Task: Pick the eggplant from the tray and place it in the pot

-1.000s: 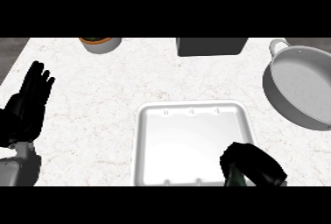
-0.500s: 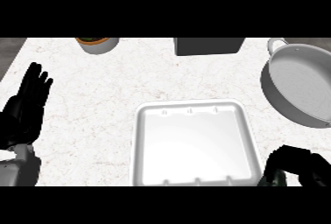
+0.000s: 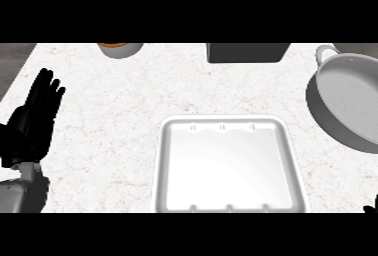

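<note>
White speckled marble counter (image 3: 125,100) w/ dark box (image 3: 247,52) at far edge.

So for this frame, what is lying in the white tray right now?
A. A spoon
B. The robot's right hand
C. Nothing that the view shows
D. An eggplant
C: the white tray shows only its bare white floor in the head view, with no eggplant, while the grey pot sits apart at the right edge.
</note>
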You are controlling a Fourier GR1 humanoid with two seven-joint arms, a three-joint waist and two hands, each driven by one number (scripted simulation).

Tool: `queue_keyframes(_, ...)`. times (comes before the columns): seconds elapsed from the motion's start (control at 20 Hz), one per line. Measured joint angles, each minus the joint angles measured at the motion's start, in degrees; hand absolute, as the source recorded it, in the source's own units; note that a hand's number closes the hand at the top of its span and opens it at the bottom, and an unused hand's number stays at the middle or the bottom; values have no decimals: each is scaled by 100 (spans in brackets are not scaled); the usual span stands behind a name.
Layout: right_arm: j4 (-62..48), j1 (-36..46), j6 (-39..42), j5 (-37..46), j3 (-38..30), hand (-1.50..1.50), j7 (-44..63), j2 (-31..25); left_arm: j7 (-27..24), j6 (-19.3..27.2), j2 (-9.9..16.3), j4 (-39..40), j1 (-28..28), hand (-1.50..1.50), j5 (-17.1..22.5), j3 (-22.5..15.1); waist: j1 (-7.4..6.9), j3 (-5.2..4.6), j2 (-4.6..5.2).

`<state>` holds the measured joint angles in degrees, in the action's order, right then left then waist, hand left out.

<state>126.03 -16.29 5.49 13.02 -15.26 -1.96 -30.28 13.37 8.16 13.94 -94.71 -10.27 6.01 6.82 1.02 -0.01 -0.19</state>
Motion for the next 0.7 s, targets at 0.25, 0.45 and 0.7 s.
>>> queue_keyframes(0.25, -920, 617, 352, -639, -713, 150, -57, -189, -121, -61, -89, 59, 15, 0, -21, -31, -76, 1, 14)
queue_keyframes(0.45, -1773, 1274, 505, -687, -832, 150, -38, -313, -102, -63, -119, 173, -132, 0, -80, -29, -107, 1, 22)
queue_keyframes(0.7, -3283, 2049, 558, -653, -871, 150, -532, -411, -65, -95, -121, 102, -143, 0, -84, -13, -165, 5, 34)
